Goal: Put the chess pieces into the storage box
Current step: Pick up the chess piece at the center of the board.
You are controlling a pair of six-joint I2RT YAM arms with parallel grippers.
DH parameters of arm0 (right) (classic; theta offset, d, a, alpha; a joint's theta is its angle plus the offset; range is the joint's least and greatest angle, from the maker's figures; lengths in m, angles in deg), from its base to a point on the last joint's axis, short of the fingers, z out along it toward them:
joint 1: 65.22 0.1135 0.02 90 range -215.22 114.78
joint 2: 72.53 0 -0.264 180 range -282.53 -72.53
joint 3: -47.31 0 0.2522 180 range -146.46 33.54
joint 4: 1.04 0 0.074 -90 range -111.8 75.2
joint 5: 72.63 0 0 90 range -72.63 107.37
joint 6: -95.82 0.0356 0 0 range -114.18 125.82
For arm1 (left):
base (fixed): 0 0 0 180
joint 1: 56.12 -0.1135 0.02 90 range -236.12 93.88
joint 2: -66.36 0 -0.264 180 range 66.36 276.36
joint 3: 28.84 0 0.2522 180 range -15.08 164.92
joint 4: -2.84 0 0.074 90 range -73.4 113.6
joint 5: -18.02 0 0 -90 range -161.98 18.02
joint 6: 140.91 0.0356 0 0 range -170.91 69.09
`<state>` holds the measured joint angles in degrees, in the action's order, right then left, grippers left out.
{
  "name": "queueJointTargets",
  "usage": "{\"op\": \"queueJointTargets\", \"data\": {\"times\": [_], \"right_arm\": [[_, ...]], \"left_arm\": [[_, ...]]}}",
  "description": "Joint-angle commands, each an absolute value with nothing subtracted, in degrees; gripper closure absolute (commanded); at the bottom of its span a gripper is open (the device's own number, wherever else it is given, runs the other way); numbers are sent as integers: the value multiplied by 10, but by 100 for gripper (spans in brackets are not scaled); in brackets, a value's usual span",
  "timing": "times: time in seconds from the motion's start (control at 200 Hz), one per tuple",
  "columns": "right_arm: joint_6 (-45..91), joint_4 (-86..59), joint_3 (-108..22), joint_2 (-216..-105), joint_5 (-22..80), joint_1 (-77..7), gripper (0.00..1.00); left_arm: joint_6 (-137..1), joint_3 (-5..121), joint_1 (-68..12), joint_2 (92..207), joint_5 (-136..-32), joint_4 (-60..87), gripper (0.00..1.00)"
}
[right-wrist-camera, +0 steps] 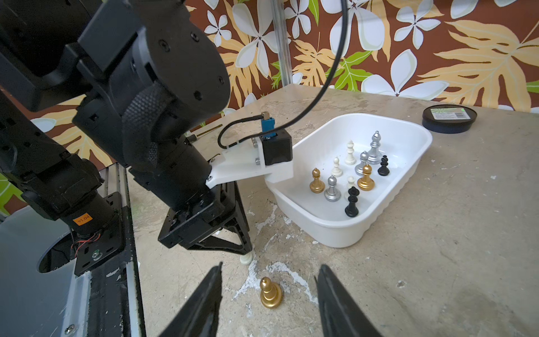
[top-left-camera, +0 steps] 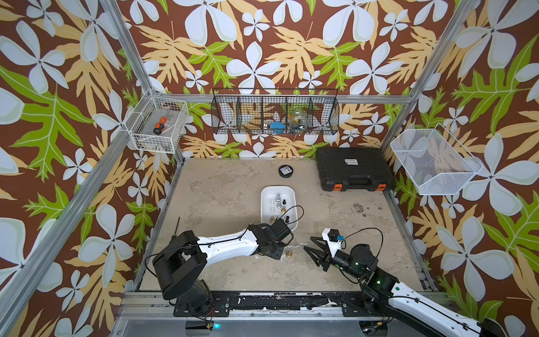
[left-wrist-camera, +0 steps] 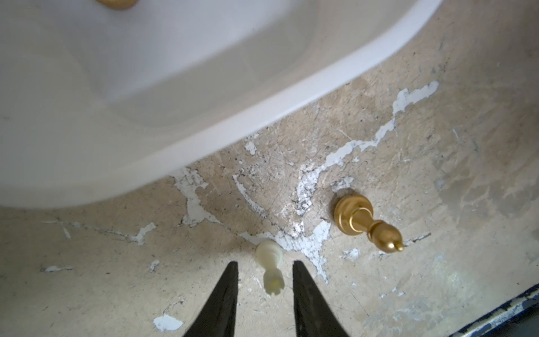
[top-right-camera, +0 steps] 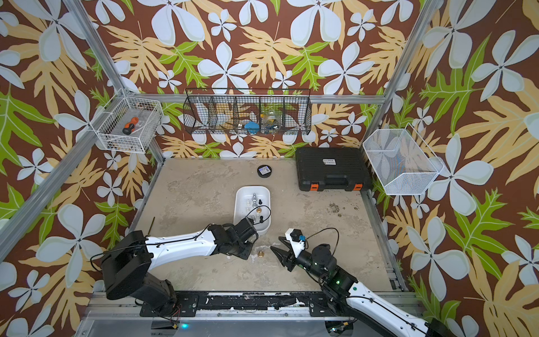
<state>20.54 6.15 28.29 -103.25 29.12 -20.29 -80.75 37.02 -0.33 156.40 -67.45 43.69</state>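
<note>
The white storage box (top-left-camera: 264, 204) (top-right-camera: 237, 204) (right-wrist-camera: 335, 230) sits mid-table and holds several chess pieces (right-wrist-camera: 350, 175) in gold, silver, cream and black, all upright. A cream piece (left-wrist-camera: 269, 264) stands on the table just outside the box rim (left-wrist-camera: 262, 116). My left gripper (left-wrist-camera: 265, 262) (top-left-camera: 275, 253) points down over it, open, one finger on each side with a gap to both. A gold piece (top-left-camera: 289, 253) (top-right-camera: 260, 253) (left-wrist-camera: 361, 221) (right-wrist-camera: 270, 293) stands beside it. My right gripper (right-wrist-camera: 271, 265) (top-left-camera: 308, 242) is open, raised, facing the gold piece from the right.
A black round puck (top-left-camera: 285, 170) lies behind the box. At the back right lies a black case with orange latches (top-left-camera: 354, 169). Wire baskets (top-left-camera: 159, 124) (top-left-camera: 434, 163) hang on the walls. A thin rod (top-left-camera: 177, 224) lies near the left edge.
</note>
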Motion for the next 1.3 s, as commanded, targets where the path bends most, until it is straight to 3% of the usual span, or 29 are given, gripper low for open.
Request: {"op": "queueJointTargets", "data": {"times": [0.0, 0.751, 1.296], "right_arm": [[202, 75, 282, -1034, 287, -202, 46], [202, 77, 282, -1039, 286, -202, 46], [202, 75, 282, -1035, 282, -203, 46]], "left_arm": [[-804, 370, -2, 1567, -664, 432, 65], [-802, 372, 9, 1590, -651, 431, 70], [-799, 378, 11, 1581, -645, 445, 82]]}}
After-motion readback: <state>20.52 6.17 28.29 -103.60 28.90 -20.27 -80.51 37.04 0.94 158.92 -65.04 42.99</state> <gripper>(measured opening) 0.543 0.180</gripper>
